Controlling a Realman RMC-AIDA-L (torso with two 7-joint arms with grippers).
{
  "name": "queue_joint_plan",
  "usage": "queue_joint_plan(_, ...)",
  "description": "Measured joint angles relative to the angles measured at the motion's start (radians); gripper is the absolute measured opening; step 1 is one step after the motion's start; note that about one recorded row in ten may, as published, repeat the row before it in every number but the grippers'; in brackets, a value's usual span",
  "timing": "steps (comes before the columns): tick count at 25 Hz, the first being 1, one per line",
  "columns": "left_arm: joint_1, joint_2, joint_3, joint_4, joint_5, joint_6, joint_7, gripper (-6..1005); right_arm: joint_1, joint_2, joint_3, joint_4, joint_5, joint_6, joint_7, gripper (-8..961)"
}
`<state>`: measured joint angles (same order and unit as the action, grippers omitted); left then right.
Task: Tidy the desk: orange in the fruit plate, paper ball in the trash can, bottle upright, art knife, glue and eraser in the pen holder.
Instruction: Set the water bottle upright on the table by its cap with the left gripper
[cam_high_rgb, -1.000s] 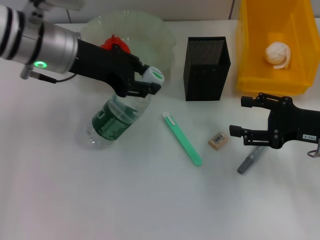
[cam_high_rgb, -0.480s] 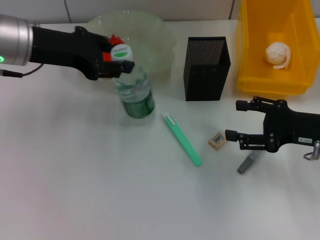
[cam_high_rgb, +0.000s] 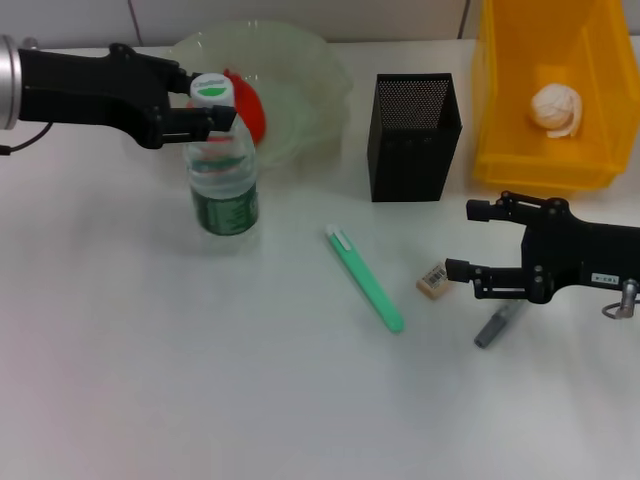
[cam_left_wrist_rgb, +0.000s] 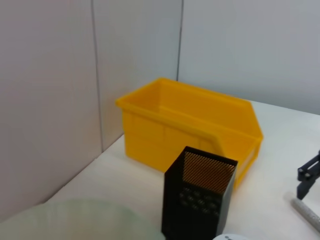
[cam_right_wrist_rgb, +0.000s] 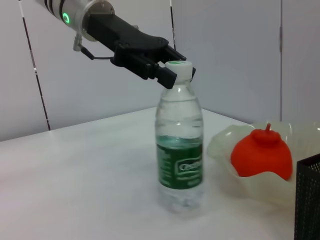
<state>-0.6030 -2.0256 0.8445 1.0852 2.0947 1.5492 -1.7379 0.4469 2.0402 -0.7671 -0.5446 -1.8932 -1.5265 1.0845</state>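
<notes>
Bottle (cam_high_rgb: 223, 178) first: we see it standing upright on the white desk (cam_high_rgb: 200, 380), at the far left, just in front of the fruit plate (cam_high_rgb: 300, 90). Our left gripper (cam_high_rgb: 205, 108) reaches in level from the left, its arm nearly horizontal, and its fingers are closed on the white cap at the bottle's neck. Our right gripper (cam_high_rgb: 478, 240) hovers low at the right, pointing left, its fingers spread apart with nothing between them, just right of the eraser (cam_high_rgb: 434, 281) and above the grey glue stick (cam_high_rgb: 498, 325), part of which its body covers.

From the head view the orange (cam_high_rgb: 250, 105) is half hidden behind the bottle's cap and the left fingers. The right wrist view shows it whole, sitting in the plate, and shows the bottle's green label and the clamped cap side on. The left wrist view shows none of its own fingers, but does show the pen holder (cam_left_wrist_rgb: 200, 197), the trash can (cam_left_wrist_rgb: 190, 125) behind it and the plate's rim. The paper ball (cam_high_rgb: 555, 108) lies inside the trash can, seen only from the head. The green art knife (cam_high_rgb: 365, 279) lies flat between bottle and eraser.
</notes>
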Motion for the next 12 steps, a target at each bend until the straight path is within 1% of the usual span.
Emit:
queue_joint_plan(6,0.019,0.004,-0.051,-0.006,0.0,-0.006,0.01,444,0.002,0.001,0.0,0.014,0.001,-0.002,-0.003,836)
queue_joint_plan(8,0.027,0.009,-0.072,-0.01,0.0,-0.006,0.015,444,0.004,0.001,0.0,0.02,0.003,0.0,-0.006,836)
queue_joint_plan(11,0.027,0.009,-0.072,-0.01,0.0,-0.006,0.015,444,0.012,0.003,0.0,0.031,0.003,0.004,-0.01,836)
queue_joint_plan(12,0.035,0.018,-0.085,-0.02,0.0,-0.007,0.016,444,0.016,0.004,0.0,0.034,0.002,0.005,-0.01,836)
